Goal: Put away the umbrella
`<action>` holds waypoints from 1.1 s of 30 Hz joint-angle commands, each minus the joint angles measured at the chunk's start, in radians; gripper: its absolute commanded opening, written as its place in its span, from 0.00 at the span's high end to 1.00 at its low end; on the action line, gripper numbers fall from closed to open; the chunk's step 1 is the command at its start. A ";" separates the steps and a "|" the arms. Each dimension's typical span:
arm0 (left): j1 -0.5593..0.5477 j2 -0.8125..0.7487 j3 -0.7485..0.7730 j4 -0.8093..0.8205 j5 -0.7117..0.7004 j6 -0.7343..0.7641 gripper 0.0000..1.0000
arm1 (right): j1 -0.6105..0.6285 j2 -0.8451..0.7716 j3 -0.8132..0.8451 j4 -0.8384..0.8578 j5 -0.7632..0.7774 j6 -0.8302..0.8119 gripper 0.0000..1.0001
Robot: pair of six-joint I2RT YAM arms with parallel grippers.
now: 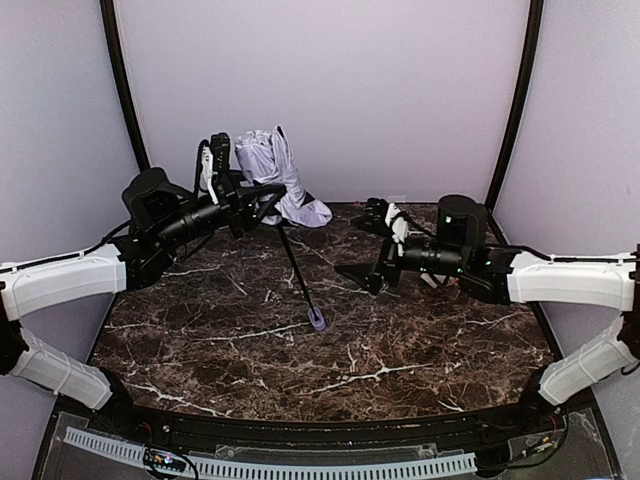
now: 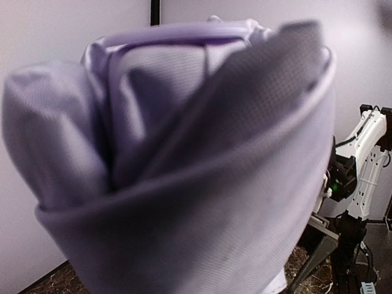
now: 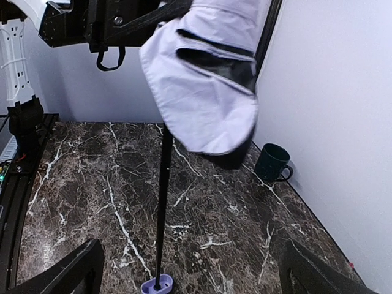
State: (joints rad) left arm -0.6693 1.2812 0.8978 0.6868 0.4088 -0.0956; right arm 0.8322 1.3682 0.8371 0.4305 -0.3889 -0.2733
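One dark brown marble table [image 1: 400,350] holds two white-and-black arms, each reaching inward from its side. One folding umbrella [image 1: 275,175] of pale lavender fabric leans over the rear left. Its bunched canopy is raised, and its thin black shaft [image 1: 297,270] slants down to the small lavender handle [image 1: 318,320] resting on the marble. The left gripper [image 1: 228,180], lifted high, seems clamped on the canopy end, though fabric hides its fingers. The right gripper [image 3: 190,248] is held well above the table with its fingers spread wide, grasping nothing. One dark green mug [image 3: 271,162] stands near the wall.

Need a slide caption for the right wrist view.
Umbrella stands handle-down on the marble table, canopy bunched, green mug by the wall.
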 commanded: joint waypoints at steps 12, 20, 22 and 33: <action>-0.048 0.069 0.567 -0.527 -0.037 0.264 1.00 | -0.062 -0.200 0.120 -0.276 0.102 -0.084 0.00; -0.090 0.105 0.740 -0.603 -0.366 0.305 1.00 | -0.074 -0.225 0.075 -0.231 0.215 -0.047 0.00; -0.097 0.107 0.711 -0.562 -0.404 0.302 1.00 | -0.075 -0.223 0.070 -0.219 0.214 -0.041 0.00; -0.121 0.274 -0.383 0.422 -0.561 0.044 1.00 | -0.074 -0.201 0.054 -0.207 0.164 -0.010 0.00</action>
State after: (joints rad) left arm -0.7708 1.4197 0.8173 0.6426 -0.0719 0.0814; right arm 0.7643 1.1637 0.9020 0.1864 -0.2092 -0.3050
